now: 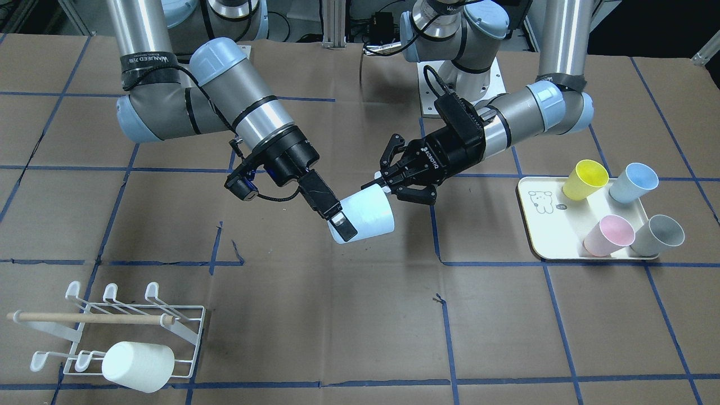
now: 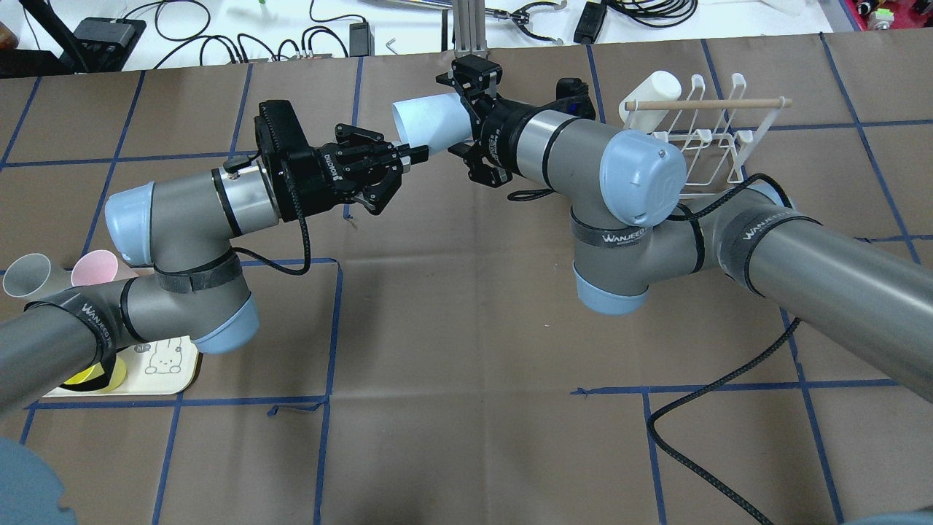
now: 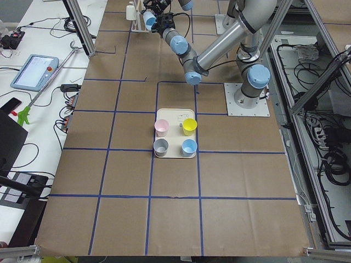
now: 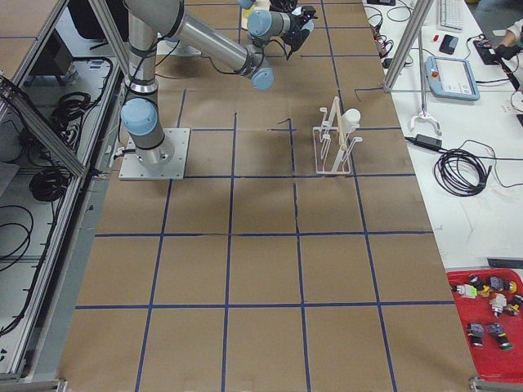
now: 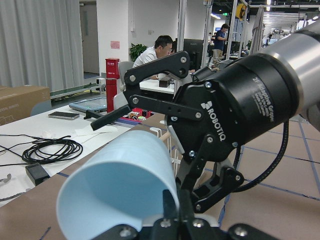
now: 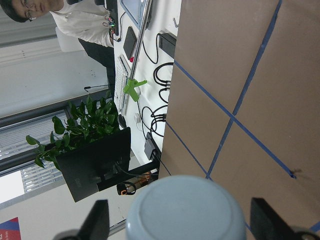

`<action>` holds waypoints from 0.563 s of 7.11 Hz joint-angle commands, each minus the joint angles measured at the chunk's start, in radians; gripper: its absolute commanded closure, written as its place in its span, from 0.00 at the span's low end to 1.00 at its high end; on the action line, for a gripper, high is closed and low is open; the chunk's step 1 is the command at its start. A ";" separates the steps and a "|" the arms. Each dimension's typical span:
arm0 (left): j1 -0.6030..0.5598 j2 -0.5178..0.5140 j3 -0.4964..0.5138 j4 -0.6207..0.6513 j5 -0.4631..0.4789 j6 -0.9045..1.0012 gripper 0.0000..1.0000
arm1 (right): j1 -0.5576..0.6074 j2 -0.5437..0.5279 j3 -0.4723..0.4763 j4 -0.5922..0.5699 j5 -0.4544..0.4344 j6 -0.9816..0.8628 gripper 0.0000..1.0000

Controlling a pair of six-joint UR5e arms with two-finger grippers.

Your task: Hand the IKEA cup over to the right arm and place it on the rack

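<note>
1. The left hand (image 2: pixel 416 153) is closed on the rim of the cup (image 1: pixel 368 216). It holds the cup in the air above the middle of the tabletop (image 1: pixel 337 315), with the mouth turned toward itself.
2. The right hand (image 6: pixel 180 220) is open. Its fingers (image 6: pixel 101 220) stand on both sides of the cup's base with small gaps and do not press.
3. The step in hand seems to be the transfer. To do it well, the right hand should close squarely on the centred base before the left hand lets go, otherwise the cup may fall.
4. After that, the left hand should open fully and draw straight back, so it does not drag the rim.
5. The rack (image 1: pixel 90 318) stands near the far right corner of the tabletop. It already carries a white cup (image 1: pixel 138 365), so a free prong (image 1: pixel 111 289) must be chosen.
</note>
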 commanded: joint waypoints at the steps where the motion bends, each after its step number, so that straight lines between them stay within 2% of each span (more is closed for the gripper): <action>1: 0.000 0.000 0.000 0.000 0.001 0.000 0.93 | 0.016 -0.002 -0.001 -0.003 -0.001 0.001 0.01; 3: 0.000 0.003 0.000 0.000 0.001 -0.002 0.92 | 0.023 -0.002 -0.001 -0.003 -0.003 0.001 0.03; 4: 0.000 0.003 0.000 0.000 0.001 -0.002 0.92 | 0.023 0.001 -0.001 -0.003 -0.001 -0.002 0.09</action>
